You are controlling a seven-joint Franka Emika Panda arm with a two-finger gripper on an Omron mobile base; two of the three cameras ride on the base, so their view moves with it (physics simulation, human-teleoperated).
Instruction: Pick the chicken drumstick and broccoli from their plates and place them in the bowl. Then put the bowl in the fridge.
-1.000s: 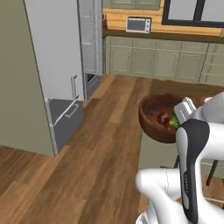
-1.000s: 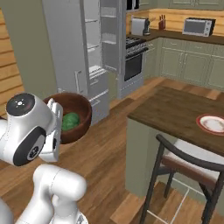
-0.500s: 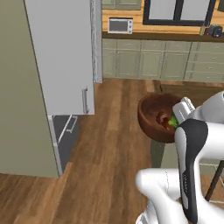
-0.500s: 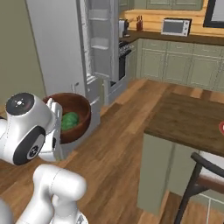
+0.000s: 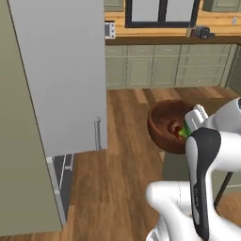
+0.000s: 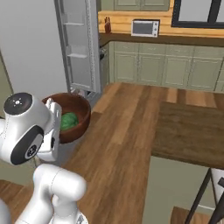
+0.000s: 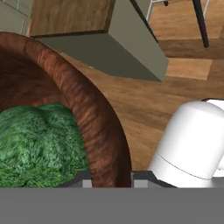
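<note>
The dark reddish-brown wooden bowl [image 5: 164, 128] hangs in the air in front of my arm, tilted, with my gripper [image 5: 191, 123] shut on its near rim. The green broccoli [image 5: 183, 133] lies inside it beside the reddish chicken drumstick [image 5: 173, 127]. In the right base view the bowl [image 6: 80, 113] holds the broccoli [image 6: 67, 121] just beside my gripper [image 6: 55, 119]. The hand view has the bowl's rim [image 7: 97, 124] between my fingertips and the broccoli [image 7: 39, 144] close up. The fridge's grey door [image 5: 61, 75] stands open at the left, and its pale shelves [image 6: 78, 50] show. The plates are out of view.
A wooden-topped island [image 6: 191, 133] stands to the right with a stool's dark legs [image 6: 204, 197] beside it. Green-grey cabinets [image 5: 164, 66] and a microwave [image 6: 145, 28] line the far wall. Open wood floor [image 6: 127, 127] lies between me and the fridge.
The whole picture has shifted as the base moved: the fridge door has grown larger and nearer on the left. The bowl stays held in the same place relative to my arm.
</note>
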